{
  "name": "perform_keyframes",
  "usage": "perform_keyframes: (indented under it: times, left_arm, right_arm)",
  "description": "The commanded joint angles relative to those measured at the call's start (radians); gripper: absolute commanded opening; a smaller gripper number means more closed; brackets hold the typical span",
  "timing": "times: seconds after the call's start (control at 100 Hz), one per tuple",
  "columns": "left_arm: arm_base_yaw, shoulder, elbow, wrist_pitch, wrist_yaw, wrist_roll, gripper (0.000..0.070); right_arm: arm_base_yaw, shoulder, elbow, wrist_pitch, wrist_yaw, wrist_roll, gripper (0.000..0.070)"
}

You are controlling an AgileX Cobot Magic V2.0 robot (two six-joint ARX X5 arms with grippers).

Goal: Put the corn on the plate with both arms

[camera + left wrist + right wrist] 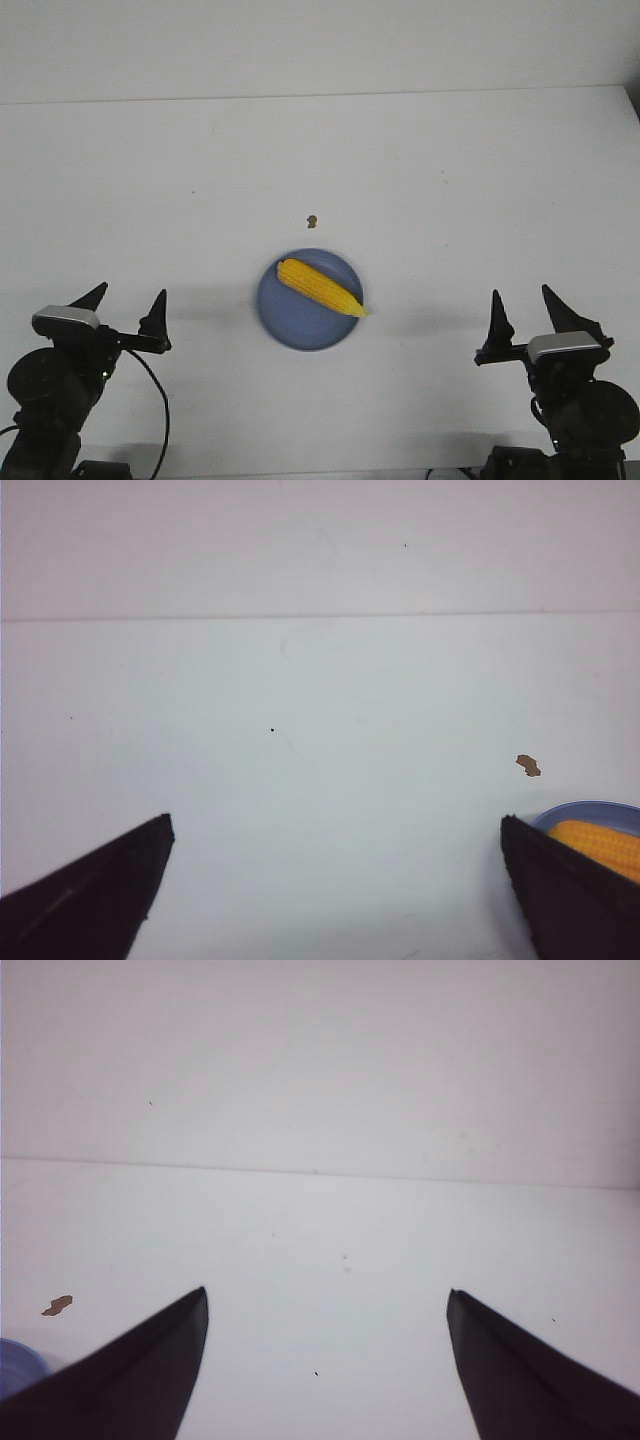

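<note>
The yellow corn point(318, 286) lies across the periwinkle-blue plate point(290, 320) near the middle front of the white table, its pointed end toward the right rim. My left gripper point(128, 302) is open and empty, left of the plate. My right gripper point(522, 305) is open and empty, right of the plate. In the left wrist view the left gripper point(337, 825) frames bare table, with the plate's rim point(585, 808) and the corn point(600, 845) beside one finger. In the right wrist view the right gripper point(327, 1295) is open, with a sliver of plate point(15, 1365) at the edge.
A tiny brown speck point(312, 220) lies on the table just beyond the plate; it also shows in the left wrist view point(528, 766) and the right wrist view point(57, 1306). The table's far edge point(320, 95) meets a pale wall.
</note>
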Motion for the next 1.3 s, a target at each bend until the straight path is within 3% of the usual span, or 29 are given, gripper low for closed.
perform_keyframes:
  times: [0.0, 0.08, 0.2, 0.24, 0.31, 0.39, 0.44, 1.291]
  left_arm:
    - [0.0, -0.002, 0.004, 0.007, -0.004, -0.01, 0.07]
    - [-0.001, -0.004, 0.004, 0.007, -0.002, -0.01, 0.07]
    - [-0.001, -0.008, 0.004, 0.01, -0.002, -0.01, 0.0678]
    - [-0.001, -0.008, 0.004, 0.01, -0.002, -0.01, 0.0593]
    - [-0.001, -0.008, 0.004, 0.008, -0.002, -0.01, 0.0386]
    - [-0.001, -0.008, 0.004, 0.008, -0.002, -0.01, 0.0123]
    - [-0.001, -0.008, 0.004, 0.008, -0.002, -0.01, 0.0]
    - [-0.001, -0.008, 0.004, 0.01, -0.002, -0.01, 0.0012]
  right_arm:
    - [0.001, 0.004, 0.003, 0.004, 0.005, 0.011, 0.048]
    - [0.001, 0.004, 0.003, 0.002, 0.005, 0.01, 0.0405]
    - [0.001, 0.004, 0.003, 0.002, 0.005, 0.01, 0.0178]
    - [0.0, 0.004, 0.003, 0.002, 0.005, 0.01, 0.0108]
    - [0.0, 0.004, 0.003, 0.002, 0.008, 0.01, 0.0012]
    - [0.0, 0.004, 0.003, 0.003, 0.019, 0.01, 0.0007]
    - [0.0, 0.004, 0.003, 0.003, 0.032, 0.01, 0.0007]
    - [0.0, 0.004, 0.003, 0.016, 0.031, 0.01, 0.0007]
